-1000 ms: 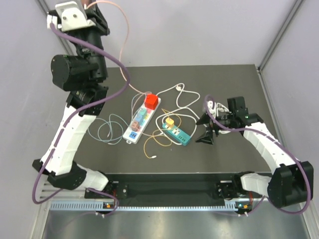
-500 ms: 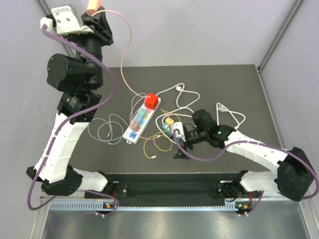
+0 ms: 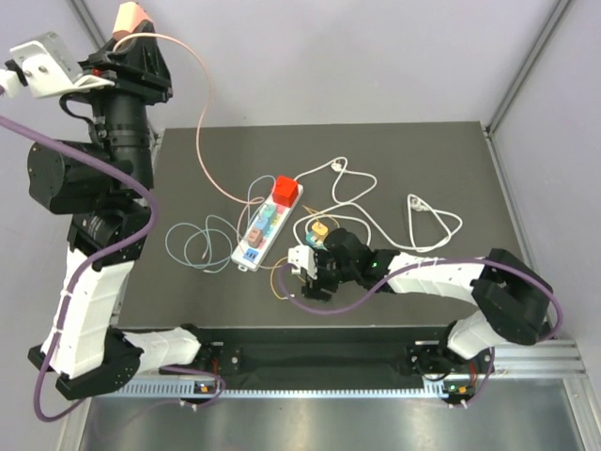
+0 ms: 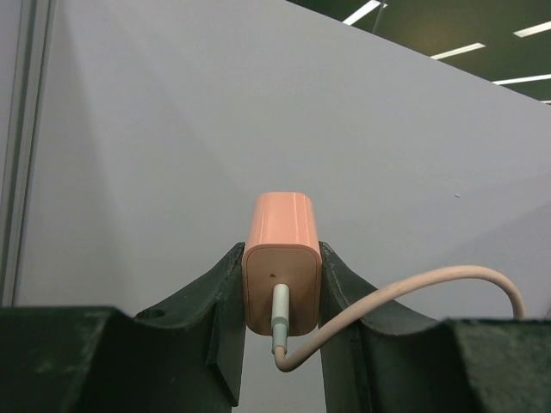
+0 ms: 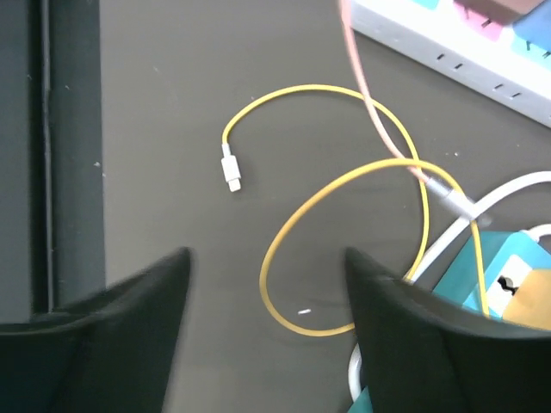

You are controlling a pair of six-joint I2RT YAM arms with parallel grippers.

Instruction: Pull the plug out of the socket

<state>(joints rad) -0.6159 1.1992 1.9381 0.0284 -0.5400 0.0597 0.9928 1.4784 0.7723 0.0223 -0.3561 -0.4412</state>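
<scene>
My left gripper (image 4: 282, 249) is shut on a pink plug (image 4: 282, 267) and holds it high above the table's far left corner, facing the grey wall. In the top view the plug (image 3: 131, 14) trails a pink cable (image 3: 202, 141) down towards the white socket strip (image 3: 258, 235), which still carries a red plug (image 3: 286, 191). My right gripper (image 5: 267, 254) hangs open and empty over a loop of yellow cable (image 5: 344, 172), low above the table in front of the strip, seen in the top view as the right gripper (image 3: 315, 287).
A teal socket strip (image 5: 491, 267) with a yellow plug (image 3: 319, 228) lies just right of my right gripper, partly under the arm. A white cable (image 3: 432, 221) loops at the right, a grey-green one (image 3: 197, 246) at the left. The table's near edge (image 5: 69, 172) is close.
The left arm has shifted slightly to the left with the pink plug. The right arm has swept from the table's right side to the yellow cable, its jaws narrowing somewhat.
</scene>
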